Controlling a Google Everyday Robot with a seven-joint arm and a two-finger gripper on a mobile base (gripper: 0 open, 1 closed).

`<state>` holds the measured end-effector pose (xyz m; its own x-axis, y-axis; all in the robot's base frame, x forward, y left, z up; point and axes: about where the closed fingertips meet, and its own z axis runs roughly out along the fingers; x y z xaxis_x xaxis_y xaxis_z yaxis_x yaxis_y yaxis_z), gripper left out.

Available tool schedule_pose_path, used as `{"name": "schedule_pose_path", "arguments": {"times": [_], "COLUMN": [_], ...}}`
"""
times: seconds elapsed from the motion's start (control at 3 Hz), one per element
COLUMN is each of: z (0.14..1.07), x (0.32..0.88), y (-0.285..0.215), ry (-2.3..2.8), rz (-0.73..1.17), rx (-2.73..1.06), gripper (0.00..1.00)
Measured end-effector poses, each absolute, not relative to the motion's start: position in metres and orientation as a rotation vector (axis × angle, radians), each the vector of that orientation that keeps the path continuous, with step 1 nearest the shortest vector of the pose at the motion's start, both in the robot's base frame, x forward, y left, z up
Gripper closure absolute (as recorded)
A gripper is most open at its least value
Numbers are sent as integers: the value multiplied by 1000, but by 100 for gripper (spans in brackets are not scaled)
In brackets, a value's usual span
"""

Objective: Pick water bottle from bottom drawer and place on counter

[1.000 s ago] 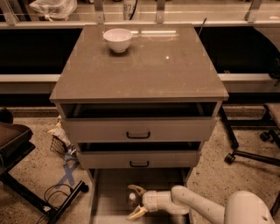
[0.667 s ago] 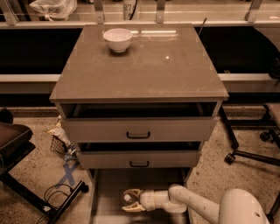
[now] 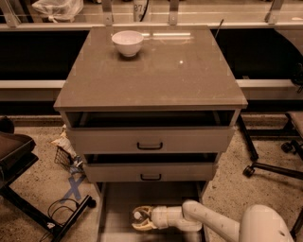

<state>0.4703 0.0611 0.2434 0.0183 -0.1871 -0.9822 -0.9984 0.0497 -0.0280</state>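
Nearest to the camera, at the lower right, the white arm (image 3: 208, 221) of the robot reaches to the left into the bottom drawer (image 3: 118, 208), which is pulled out fully and lies low above the floor. At the end of the arm the gripper (image 3: 136, 219) is down inside this drawer, about in the middle of its grey floor, and its two yellowish fingers (image 3: 142, 209) are closed around the water bottle (image 3: 138, 215); of the bottle only the white cap shows clearly between them, the rest is hidden by the fingers. On the speckled floor to the left of the drawer there is a cross of blue tape (image 3: 73, 189) and a black cable (image 3: 57, 208). Above the bottom drawer come two grey drawer fronts with black bar handles, the lower one (image 3: 150, 172) and the upper one (image 3: 149, 140), both standing a little open. Over them lies the counter (image 3: 156, 71), broad and glossy. A white bowl (image 3: 127, 42) stands on its far left part, well apart from the gripper. Behind the counter runs a long pale ledge (image 3: 236, 14) with metal brackets, and on its left end a clear plastic bag (image 3: 57, 8) rests
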Motion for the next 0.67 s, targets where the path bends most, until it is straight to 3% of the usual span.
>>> {"name": "schedule_pose_path", "arguments": {"times": [0.67], "z": [430], "x": [405], "y": [32], "ry": [1260], "rz": [1141], "rx": [-1185], "gripper": [100]}}
